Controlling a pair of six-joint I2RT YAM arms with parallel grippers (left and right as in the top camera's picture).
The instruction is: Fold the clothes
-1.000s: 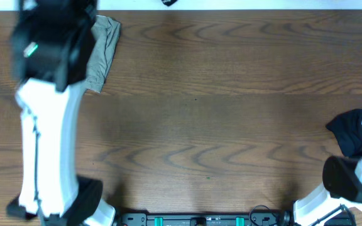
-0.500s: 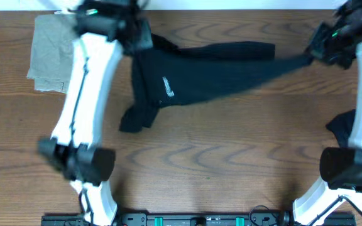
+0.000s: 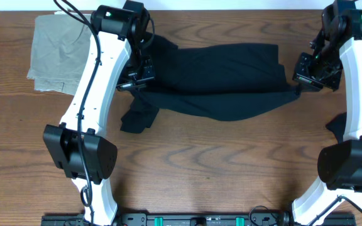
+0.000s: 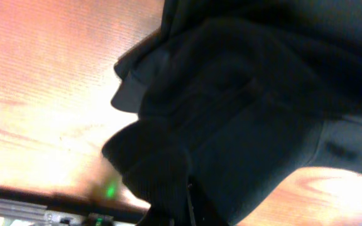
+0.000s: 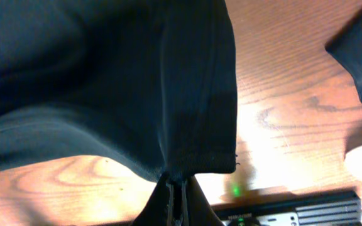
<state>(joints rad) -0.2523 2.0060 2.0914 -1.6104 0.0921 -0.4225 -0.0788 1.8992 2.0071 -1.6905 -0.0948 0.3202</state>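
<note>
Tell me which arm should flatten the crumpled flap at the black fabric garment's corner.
Left, probably: the left gripper pinches the black fabric garment beside that flap; the right gripper holds the far end.

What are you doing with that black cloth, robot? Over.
Left gripper shut on black garment. Right gripper shut on its other end. Garment stretched between them. Olive garment aside, not in the way.
</note>
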